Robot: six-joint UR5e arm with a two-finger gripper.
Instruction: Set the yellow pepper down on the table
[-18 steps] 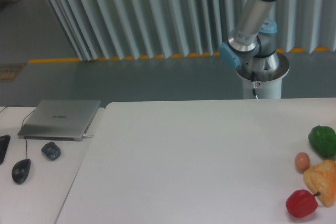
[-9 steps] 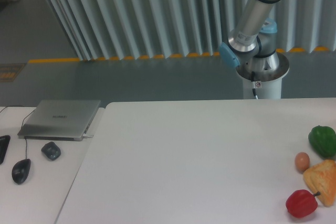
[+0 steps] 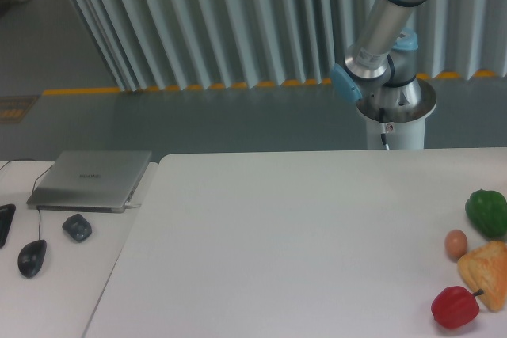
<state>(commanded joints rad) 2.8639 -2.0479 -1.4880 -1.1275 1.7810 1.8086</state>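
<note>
Grey corrugated panels fill the upper frame above a yellow floor stripe [image 3: 198, 85]. Only my arm [image 3: 386, 33] shows at upper right, so my fingers and the yellow pepper are out of frame. On the white tabletop [image 3: 277, 235], the right edge holds a green pepper [image 3: 486, 212], an egg [image 3: 455, 244], bread [image 3: 487, 272] and a red pepper [image 3: 455, 307]. At left, a laptop [image 3: 93, 179] bears unreadable lettering.

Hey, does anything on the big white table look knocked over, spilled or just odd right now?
Nothing stands out. The green pepper, egg, pastry and red pepper sit together by the table's right edge; no spill or damage shows.
</note>
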